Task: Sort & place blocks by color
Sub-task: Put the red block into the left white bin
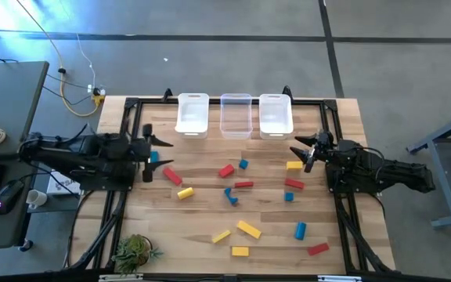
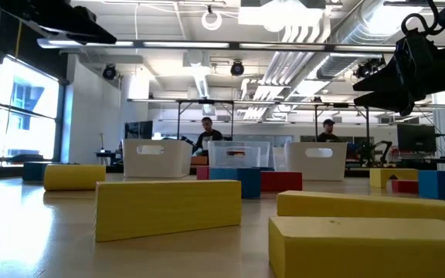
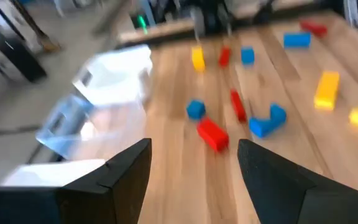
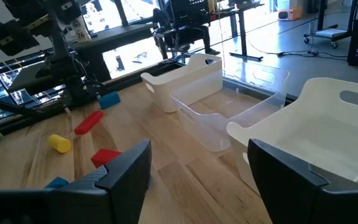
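We count three bins (image 1: 236, 114) in a row at the frame's upper centre and some sixteen blocks (image 1: 243, 185) in red, yellow and blue scattered over the table (image 1: 202, 235) at centre and lower centre. The left gripper (image 1: 149, 153), at mid-left, and the right gripper (image 1: 308, 153), at mid-right, stand wide and empty; the blocks lie between them.

Blocks (image 1: 243, 185) red, yellow, blue; outer bins (image 1: 193, 114) white, middle one clear; table (image 1: 202, 215) light wood; fingers (image 4: 123, 168) dark.
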### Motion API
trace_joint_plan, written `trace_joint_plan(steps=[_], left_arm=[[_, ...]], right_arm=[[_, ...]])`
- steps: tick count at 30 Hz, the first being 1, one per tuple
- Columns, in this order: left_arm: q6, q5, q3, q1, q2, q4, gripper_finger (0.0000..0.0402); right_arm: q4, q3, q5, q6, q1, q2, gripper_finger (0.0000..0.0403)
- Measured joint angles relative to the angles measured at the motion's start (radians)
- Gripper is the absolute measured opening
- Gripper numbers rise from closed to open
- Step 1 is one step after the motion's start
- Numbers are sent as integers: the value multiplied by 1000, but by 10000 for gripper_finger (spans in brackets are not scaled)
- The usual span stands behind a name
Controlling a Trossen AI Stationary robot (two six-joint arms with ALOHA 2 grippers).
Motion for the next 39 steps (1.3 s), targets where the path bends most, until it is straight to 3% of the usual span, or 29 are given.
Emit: trace_joint_plan(steps=[10, 24, 39], left_arm=[[22, 55, 137, 0, 245, -174, 229], [29, 101, 141, 0, 519, -303, 229], [29, 135, 141, 0, 784, -310, 229]], right_arm=[[0, 0, 0, 0, 0, 0, 255], [0, 0, 0, 0, 0, 0, 255], [0, 0, 0, 0, 0, 0, 255]])
